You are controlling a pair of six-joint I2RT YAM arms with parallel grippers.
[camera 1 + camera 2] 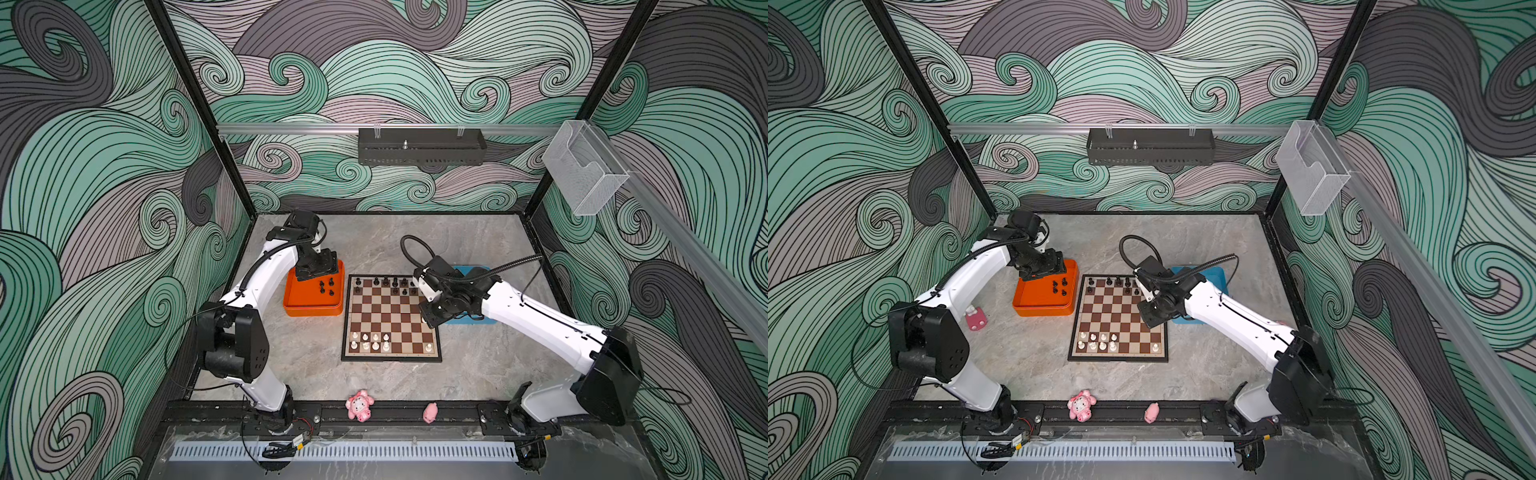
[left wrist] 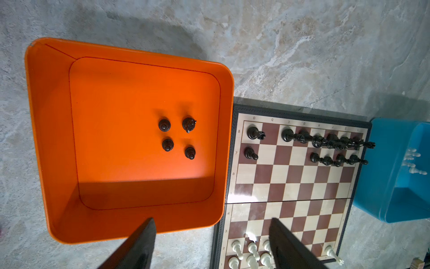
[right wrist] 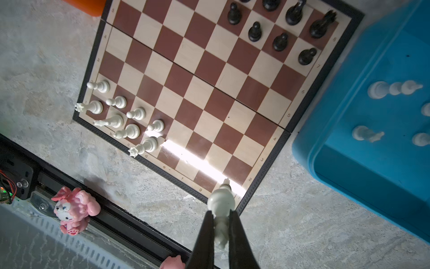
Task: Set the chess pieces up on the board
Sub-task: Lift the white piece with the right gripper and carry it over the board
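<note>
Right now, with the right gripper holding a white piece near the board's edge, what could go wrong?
1. The held white piece in the right gripper hangs close to the corner white piece standing on the board; lowering it could knock that one over.
2. The open left gripper hangs above four close-set black pieces in the orange tray; grabbing one may topple its neighbours.

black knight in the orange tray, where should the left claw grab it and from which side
Pinch the black knight by its upper body, coming straight down from above. It stands upright, and the walls of the orange tray would likely block a sideways reach. The open left claw should straddle it with both fingers clear of the nearest pawn, which stands apart but close.
</note>
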